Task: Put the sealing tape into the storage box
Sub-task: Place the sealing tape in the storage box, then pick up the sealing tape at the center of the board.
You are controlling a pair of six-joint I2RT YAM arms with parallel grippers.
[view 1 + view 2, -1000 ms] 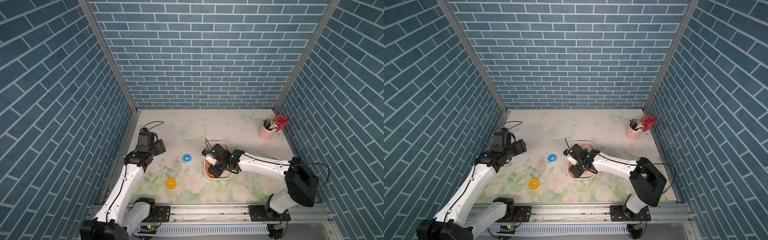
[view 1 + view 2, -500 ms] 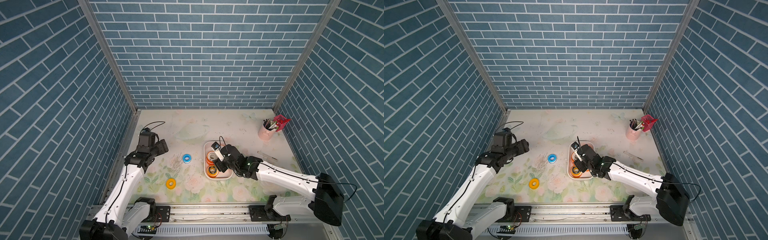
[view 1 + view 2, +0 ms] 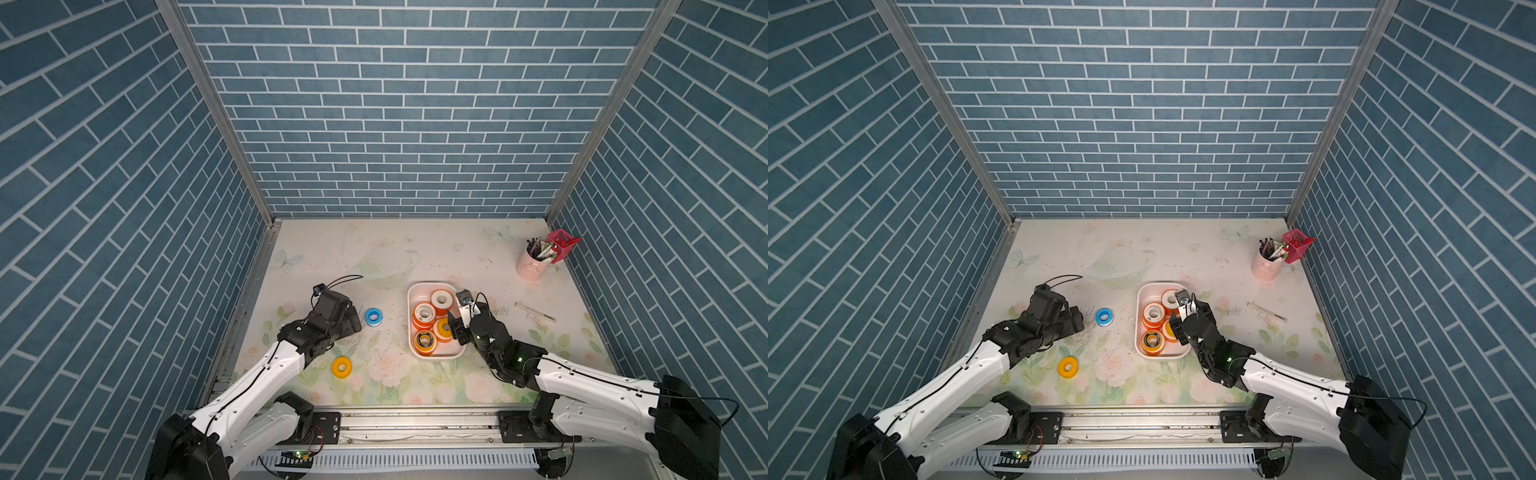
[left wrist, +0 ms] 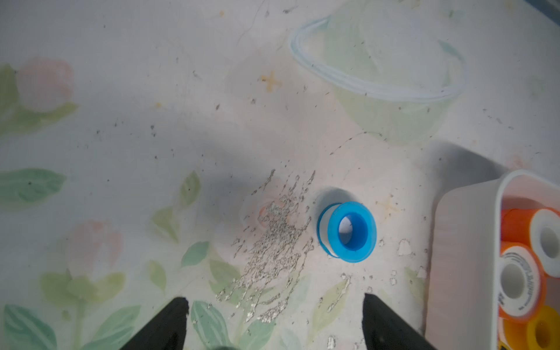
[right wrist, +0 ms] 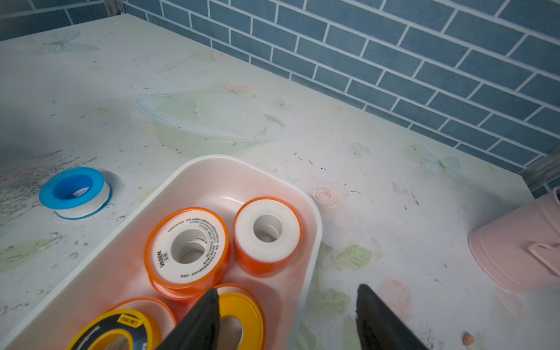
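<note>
Left hand (image 4: 274, 298) spread wide, empty, near a blue plastic roll of sealing tape (image 4: 348, 231) on the floral tabletop (image 4: 121, 91); right hand (image 5: 288, 289) spread, empty, above the rim of the shallow white storage box (image 5: 315, 218).

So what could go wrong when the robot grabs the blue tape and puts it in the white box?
The blue tape roll lies ahead of the open left end effector, not inside its grasp; a misjudged reach could push it away.
The storage box already holds more than four rolls, so the blue one might land on top and tumble out.
The right end effector sits astride the box wall and could snag it.
</note>
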